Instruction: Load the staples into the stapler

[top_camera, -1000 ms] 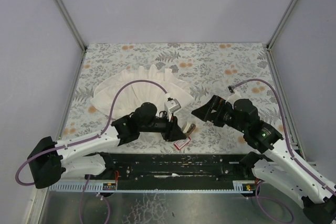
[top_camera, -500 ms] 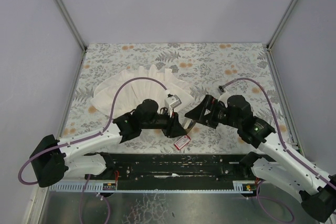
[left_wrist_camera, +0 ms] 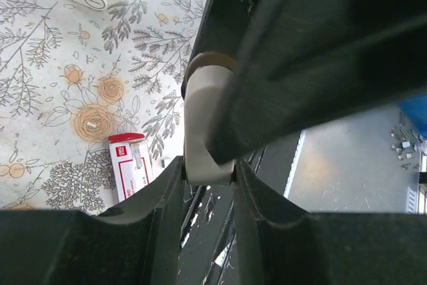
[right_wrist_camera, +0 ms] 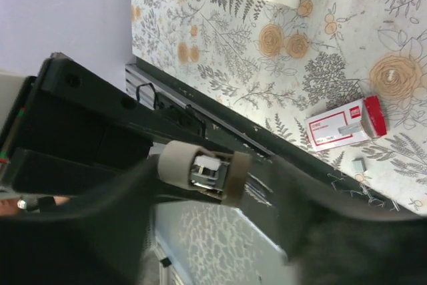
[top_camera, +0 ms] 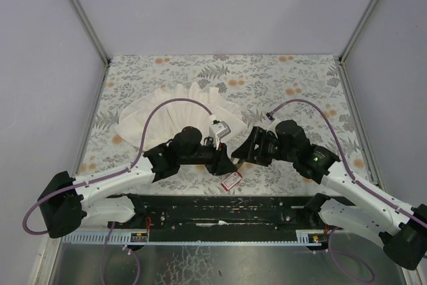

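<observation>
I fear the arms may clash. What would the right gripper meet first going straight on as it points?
The beige metal-cored piece held by the left gripper: the right gripper is open around or just short of it, so pushing on presses into the left gripper just behind.

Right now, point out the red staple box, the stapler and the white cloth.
red staple box [right_wrist_camera: 340, 128]: right wrist view, white label
stapler [left_wrist_camera: 203, 125]: left wrist view, beige body
white cloth [top_camera: 170, 117]: top view, pleats
</observation>
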Tool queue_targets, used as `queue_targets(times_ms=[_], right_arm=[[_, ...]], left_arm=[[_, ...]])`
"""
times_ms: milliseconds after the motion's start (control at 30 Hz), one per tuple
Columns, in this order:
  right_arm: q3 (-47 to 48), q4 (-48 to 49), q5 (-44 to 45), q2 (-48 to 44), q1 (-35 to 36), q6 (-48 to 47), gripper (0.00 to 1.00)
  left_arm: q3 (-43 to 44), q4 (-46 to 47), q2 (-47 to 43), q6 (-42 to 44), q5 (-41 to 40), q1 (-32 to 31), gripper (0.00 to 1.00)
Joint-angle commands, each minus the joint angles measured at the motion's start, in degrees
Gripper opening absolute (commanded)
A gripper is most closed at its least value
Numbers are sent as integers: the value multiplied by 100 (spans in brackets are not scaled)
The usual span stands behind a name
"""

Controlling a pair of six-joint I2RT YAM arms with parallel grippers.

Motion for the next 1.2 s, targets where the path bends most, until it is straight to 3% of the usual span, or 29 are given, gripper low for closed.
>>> queue_targets(times_ms=[0,33,300,700,800,1033,1167], right_arm=[[414,64,58,-143,96,-88,96],[464,24,166,-188,96,-123,99],[643,-550,1132,-634,96,-396,99],[636,-1735,3143,-458,-88,-1385,99],[402,-1620,3408,-270,-369,-1473,99],[-44,-1025,3479,203,-980,-1559,99],[-216,-835,3404,485,-1187,-1581,100]], left_arm=[[141,220,-48,75,48,27,0],[141,215,-44,75,82,33,0],[141,83,-48,62,151,33,0],[222,-1919,467,-457,-2155,78,0],[236,-2261,721,-582,-2648,73,0],[120,-2307,1275,-698,-2906,71,1],[89,-2294,1517,-731,-2898,34,14]])
